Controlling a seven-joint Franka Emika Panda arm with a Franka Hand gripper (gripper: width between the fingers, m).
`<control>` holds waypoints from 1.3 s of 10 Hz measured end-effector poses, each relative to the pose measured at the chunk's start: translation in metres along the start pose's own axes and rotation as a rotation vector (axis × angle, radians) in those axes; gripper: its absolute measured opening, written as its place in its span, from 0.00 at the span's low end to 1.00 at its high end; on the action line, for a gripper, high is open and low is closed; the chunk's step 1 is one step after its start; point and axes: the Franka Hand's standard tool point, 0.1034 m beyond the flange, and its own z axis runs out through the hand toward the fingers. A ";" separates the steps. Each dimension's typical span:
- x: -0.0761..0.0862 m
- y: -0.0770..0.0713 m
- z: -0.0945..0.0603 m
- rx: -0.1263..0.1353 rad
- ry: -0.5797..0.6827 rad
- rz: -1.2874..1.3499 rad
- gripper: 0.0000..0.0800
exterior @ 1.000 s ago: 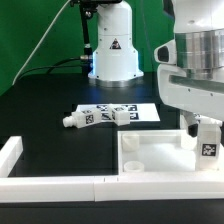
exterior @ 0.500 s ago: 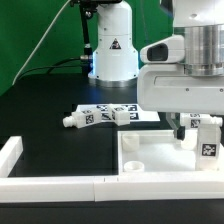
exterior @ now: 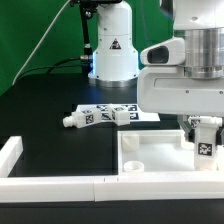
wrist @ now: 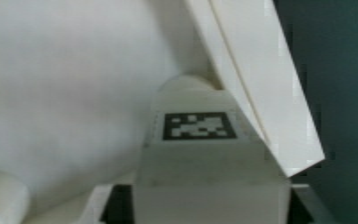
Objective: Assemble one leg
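Observation:
My gripper (exterior: 203, 127) is shut on a white leg (exterior: 205, 143) that carries a black-and-white tag. It holds the leg upright over the right end of the white square tabletop (exterior: 150, 157) at the exterior view's lower right. Whether the leg touches the tabletop I cannot tell. In the wrist view the tagged leg (wrist: 197, 140) fills the gap between the dark fingers (wrist: 114, 205) of my gripper (wrist: 202, 207), with the white tabletop (wrist: 69, 90) behind it. A second tagged white leg (exterior: 84, 118) lies on the black table left of centre.
The marker board (exterior: 135, 109) lies flat behind the lying leg. A low white wall (exterior: 50, 185) runs along the front edge and turns up at the exterior view's left (exterior: 10, 152). The robot's base (exterior: 112, 50) stands at the back.
The wrist has turned, so the gripper body now shows broader in the exterior view. The held leg stays over the tabletop's right end, shifted only slightly.

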 end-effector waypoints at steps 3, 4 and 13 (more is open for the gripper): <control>0.000 0.001 0.000 -0.002 -0.001 0.261 0.36; 0.000 0.002 0.000 -0.005 -0.002 0.403 0.36; -0.003 0.003 0.000 0.006 -0.061 1.378 0.36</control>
